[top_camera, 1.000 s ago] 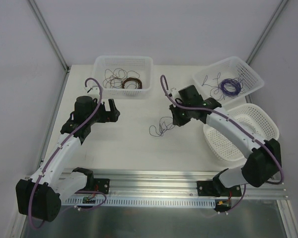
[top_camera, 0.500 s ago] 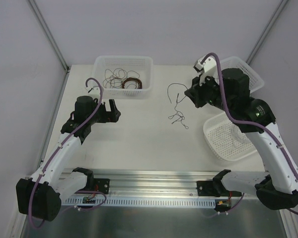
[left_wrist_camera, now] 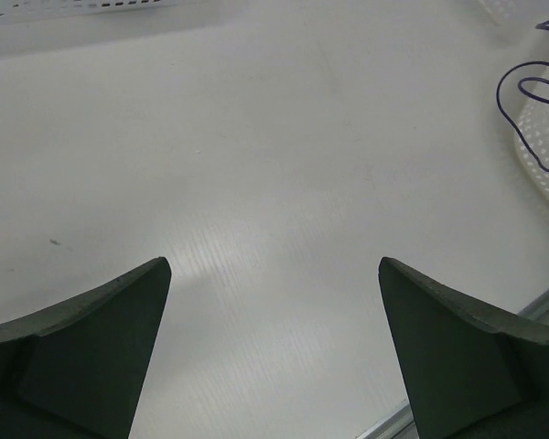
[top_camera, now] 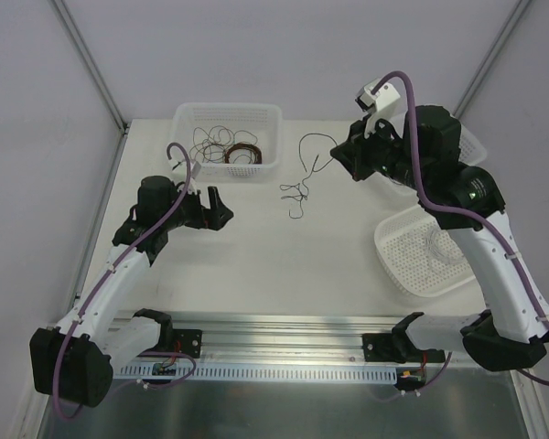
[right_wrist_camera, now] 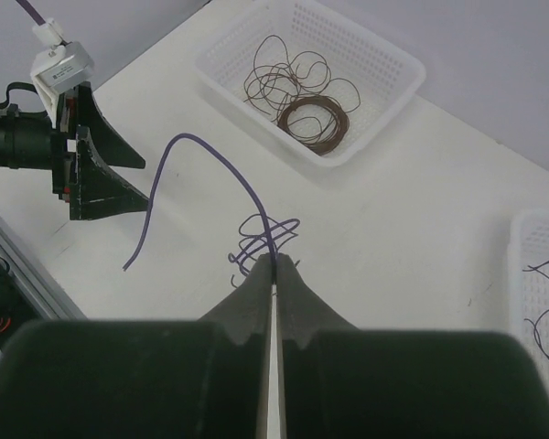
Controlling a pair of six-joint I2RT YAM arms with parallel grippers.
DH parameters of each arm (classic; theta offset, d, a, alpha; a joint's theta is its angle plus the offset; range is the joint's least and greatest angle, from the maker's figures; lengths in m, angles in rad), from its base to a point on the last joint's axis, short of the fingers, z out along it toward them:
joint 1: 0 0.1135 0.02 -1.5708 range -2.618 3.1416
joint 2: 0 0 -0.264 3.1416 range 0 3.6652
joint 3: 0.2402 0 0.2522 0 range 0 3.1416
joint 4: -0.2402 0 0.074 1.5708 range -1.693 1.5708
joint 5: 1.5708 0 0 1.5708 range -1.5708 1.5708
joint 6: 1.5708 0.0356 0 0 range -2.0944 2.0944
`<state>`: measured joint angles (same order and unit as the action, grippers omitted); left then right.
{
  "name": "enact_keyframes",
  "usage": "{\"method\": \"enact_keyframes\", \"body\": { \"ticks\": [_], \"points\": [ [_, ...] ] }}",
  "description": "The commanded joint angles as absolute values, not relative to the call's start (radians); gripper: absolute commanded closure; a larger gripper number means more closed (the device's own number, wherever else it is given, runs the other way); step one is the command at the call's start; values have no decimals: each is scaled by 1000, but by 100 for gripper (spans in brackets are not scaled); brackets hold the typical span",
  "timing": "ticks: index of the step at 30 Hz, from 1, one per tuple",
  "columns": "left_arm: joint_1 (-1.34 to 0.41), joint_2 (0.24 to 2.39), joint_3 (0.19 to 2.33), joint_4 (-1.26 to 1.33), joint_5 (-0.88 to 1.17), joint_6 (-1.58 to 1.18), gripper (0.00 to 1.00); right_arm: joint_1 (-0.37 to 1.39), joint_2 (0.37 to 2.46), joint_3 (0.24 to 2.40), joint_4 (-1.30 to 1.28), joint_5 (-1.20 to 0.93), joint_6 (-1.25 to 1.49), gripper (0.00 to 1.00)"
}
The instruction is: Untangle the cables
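The cables point(top_camera: 297, 190) are a thin dark purple tangle hanging in the air over the table's middle back. My right gripper point(top_camera: 339, 155) is raised and shut on one strand of them. In the right wrist view the fingertips point(right_wrist_camera: 274, 261) pinch a purple wire that arcs up and left, with the looped clump point(right_wrist_camera: 265, 240) dangling just beyond. My left gripper point(top_camera: 221, 208) is open and empty, low over the table to the left of the clump. In the left wrist view its fingers point(left_wrist_camera: 101, 338) are wide apart over bare table, and a purple loop point(left_wrist_camera: 528, 91) shows at the far right.
A white basket point(top_camera: 181, 117) at the back left holds brown wire coils point(top_camera: 242, 154). Another white basket point(top_camera: 471, 142) at the back right is mostly hidden behind my right arm. A third white basket point(top_camera: 430, 265) stands at the near right. A metal rail point(top_camera: 284, 325) runs along the front edge.
My right gripper lifted the tangle off the table. My left gripper shifted slightly right.
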<state>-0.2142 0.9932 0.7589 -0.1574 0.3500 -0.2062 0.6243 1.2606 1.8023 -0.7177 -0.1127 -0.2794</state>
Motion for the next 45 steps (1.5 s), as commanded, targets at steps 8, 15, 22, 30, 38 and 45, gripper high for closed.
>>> {"method": "enact_keyframes", "body": {
  "ticks": [8,15,22,30,38,45],
  "points": [
    [-339,979,752,41,582,-179,1,627,1269,1826,-652,-219,-212,99],
    [-515,1008,773,150,485,-255,3,627,1240,1741,-609,-290,-170,99],
    [-587,1061,795,225,545,-178,13,635,1197,1652,-535,-390,-115,99],
    [-635,1130,766,259,480,-192,21,644,1193,1641,-514,-411,-95,99],
    [-695,1216,756,359,443,-225,30,644,1207,1651,-471,-449,-55,99],
    [-726,1273,759,386,466,-247,38,646,1207,1658,-482,-431,-63,99]
  ]
}}
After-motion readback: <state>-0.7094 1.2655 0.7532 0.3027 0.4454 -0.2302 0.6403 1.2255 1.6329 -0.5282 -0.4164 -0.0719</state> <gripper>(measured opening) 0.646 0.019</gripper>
